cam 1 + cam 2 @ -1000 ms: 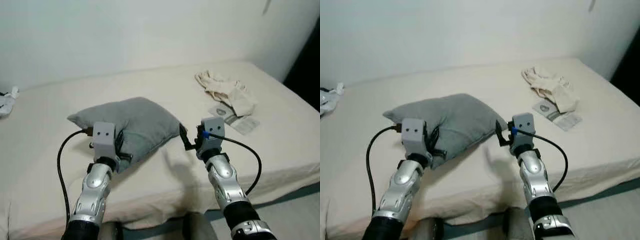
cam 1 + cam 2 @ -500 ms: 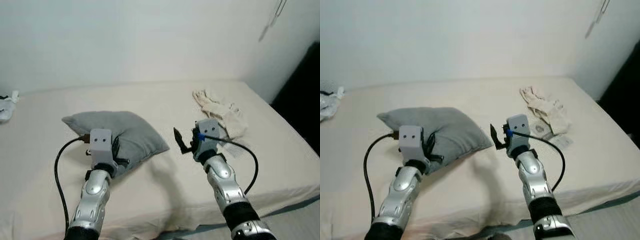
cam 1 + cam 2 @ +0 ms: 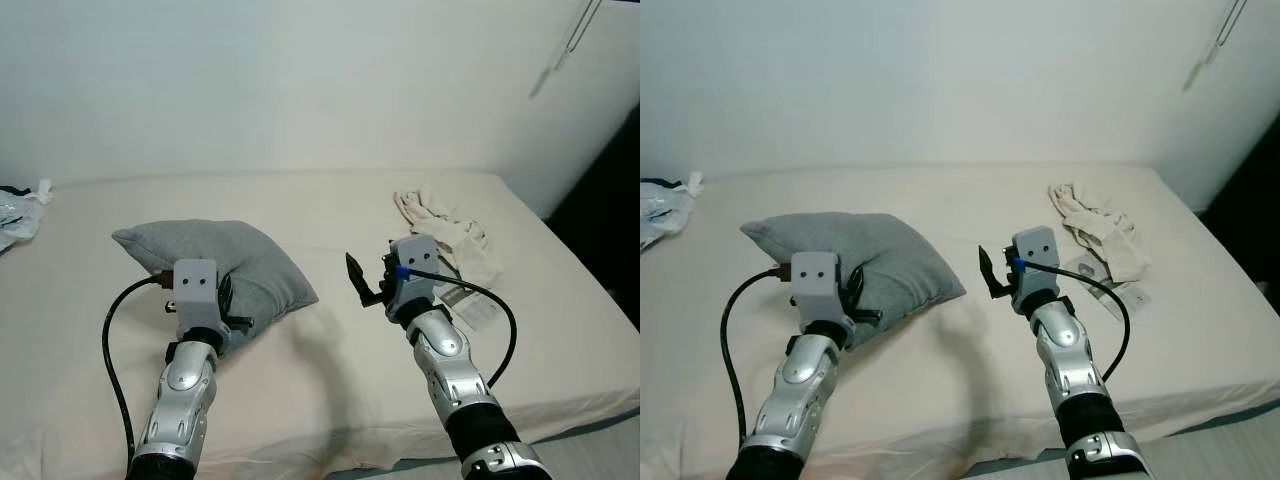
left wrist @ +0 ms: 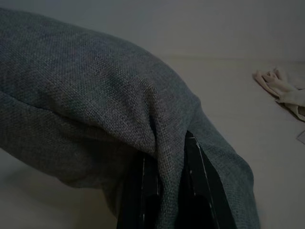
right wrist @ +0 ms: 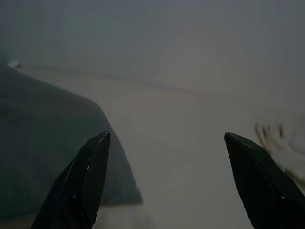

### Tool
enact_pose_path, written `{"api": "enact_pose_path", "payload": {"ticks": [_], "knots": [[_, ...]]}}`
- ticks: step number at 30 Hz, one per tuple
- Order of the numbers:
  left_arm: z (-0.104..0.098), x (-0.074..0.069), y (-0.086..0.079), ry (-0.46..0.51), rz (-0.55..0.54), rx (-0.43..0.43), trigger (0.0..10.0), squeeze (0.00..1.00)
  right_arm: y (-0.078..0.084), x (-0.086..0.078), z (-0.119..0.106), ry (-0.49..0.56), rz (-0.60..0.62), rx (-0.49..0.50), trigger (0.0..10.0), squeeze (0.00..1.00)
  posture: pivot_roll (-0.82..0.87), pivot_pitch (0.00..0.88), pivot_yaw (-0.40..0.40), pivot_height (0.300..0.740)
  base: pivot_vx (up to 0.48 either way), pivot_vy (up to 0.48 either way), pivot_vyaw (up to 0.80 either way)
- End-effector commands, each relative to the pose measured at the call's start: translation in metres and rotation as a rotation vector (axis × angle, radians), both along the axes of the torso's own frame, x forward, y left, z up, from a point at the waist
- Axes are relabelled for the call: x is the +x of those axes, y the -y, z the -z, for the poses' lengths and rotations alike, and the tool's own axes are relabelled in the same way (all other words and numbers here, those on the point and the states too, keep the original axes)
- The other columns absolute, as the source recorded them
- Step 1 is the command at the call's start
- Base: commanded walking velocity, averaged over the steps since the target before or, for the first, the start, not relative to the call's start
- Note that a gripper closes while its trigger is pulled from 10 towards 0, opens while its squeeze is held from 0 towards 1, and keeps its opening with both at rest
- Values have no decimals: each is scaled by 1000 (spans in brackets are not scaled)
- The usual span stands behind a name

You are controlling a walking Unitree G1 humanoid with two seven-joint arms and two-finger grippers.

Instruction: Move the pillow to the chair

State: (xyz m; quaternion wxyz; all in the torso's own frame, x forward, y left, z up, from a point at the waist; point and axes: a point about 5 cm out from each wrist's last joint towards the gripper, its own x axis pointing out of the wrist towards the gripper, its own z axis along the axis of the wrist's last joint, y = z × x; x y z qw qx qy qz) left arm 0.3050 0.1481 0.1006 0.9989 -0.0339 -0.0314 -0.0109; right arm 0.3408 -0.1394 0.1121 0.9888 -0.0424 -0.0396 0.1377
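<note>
A grey pillow (image 3: pixel 225 270) is held up above the cream bed (image 3: pixel 330 400), left of the middle. My left gripper (image 3: pixel 228 308) is at the pillow's near edge, shut on a fold of its fabric; in the left wrist view the pillow (image 4: pixel 95 95) bulges between the two black fingers (image 4: pixel 198 191). My right gripper (image 3: pixel 368 282) hovers over the bed just right of the pillow, apart from it, its fingers (image 5: pixel 86 176) spread wide and nothing between them. The pillow's corner (image 5: pixel 43 152) is dim in the right wrist view.
A crumpled cream cloth (image 3: pixel 445 230) and some printed papers (image 3: pixel 470 305) lie on the bed's right part. A plastic bag (image 3: pixel 15 210) sits at the far left. A white wall rises behind the bed; a dark opening (image 3: pixel 600 200) is at the right.
The camera has risen and tilted up, so the scene sits lower and farther. The left gripper keeps its hold on the pillow, which is drawn a little leftward. The right gripper stays open.
</note>
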Motion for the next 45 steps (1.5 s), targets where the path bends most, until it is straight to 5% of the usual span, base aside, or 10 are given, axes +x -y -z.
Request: {"api": "enact_pose_path", "payload": {"ticks": [1,10,24,45], "knots": [[-6,5,-1,14,-8,-49,10000,0,6,-5,24,-123,62,19,10000,0,4,41,-50,740,0,0,0],[4,0,-14,-9,-54,-12,10000,0,12,-14,35,-130,114,64,10000,0,11,39,-30,740,0,0,0],[13,0,-13,-71,-41,31,10000,0,10,-14,34,-121,113,79,10000,0,15,37,-29,740,0,0,0],[4,1,2,-24,33,54,10000,0,14,-16,40,-162,134,106,10000,0,15,26,-24,740,0,0,-800]]}}
